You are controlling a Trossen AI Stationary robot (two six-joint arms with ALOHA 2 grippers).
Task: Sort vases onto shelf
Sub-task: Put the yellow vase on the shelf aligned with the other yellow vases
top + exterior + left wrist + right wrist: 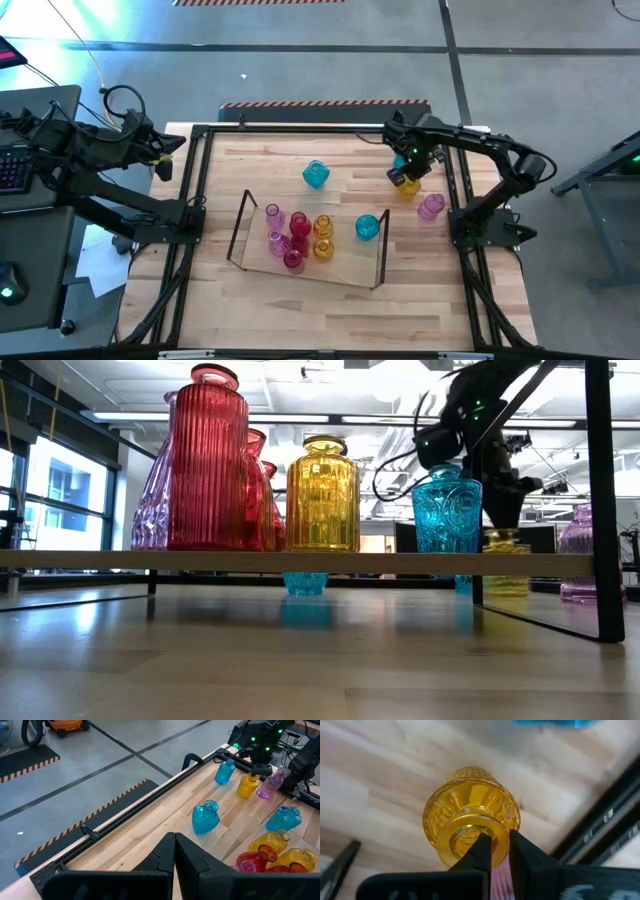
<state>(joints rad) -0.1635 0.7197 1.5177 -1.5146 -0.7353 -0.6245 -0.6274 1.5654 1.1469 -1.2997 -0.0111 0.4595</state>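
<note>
A yellow vase stands upright on the table at the far right, with my right gripper shut on its mouth from above. A pink vase and a cyan vase stand next to it. Another cyan vase stands alone at the far middle. The shelf in the table's middle holds several red, pink, yellow and cyan vases, standing on their bases. My left gripper hangs shut beyond the table's left edge. My right gripper pinches the yellow vase's rim on one side of the mouth, one finger inside the neck and the other outside. The fingers point straight down. The vase is upright, its base on the table.
A black metal frame runs around the table, close beside the right gripper and the pink vase. The shelf's thin dark end frames stand upright at both short ends. Bare wood lies along the near edge.
</note>
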